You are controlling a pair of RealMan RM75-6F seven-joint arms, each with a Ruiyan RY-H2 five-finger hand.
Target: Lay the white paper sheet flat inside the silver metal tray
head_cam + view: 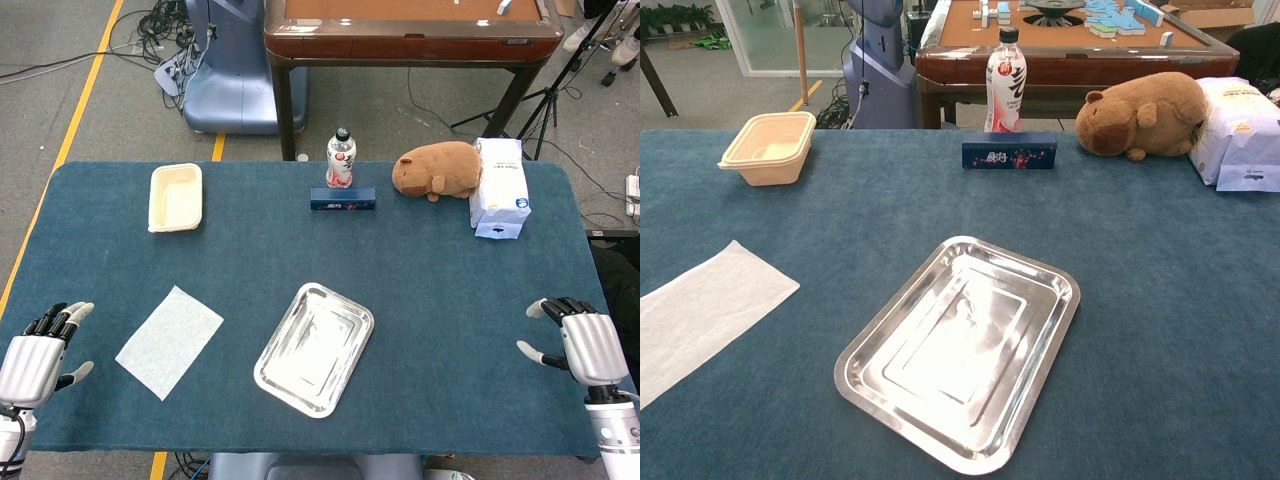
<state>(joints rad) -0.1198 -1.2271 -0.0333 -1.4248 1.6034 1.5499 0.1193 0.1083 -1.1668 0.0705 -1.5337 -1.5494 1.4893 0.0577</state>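
Observation:
The white paper sheet lies flat on the blue tablecloth, left of the silver metal tray. The tray sits empty near the table's front middle, turned at an angle. My left hand hovers at the table's front left corner, fingers apart and holding nothing, a short way left of the paper. My right hand is at the front right edge, fingers spread and empty, far from the tray. Neither hand shows in the chest view.
A beige food container stands at the back left. A drink bottle and a blue box sit at the back middle. A brown plush toy and a white package are back right.

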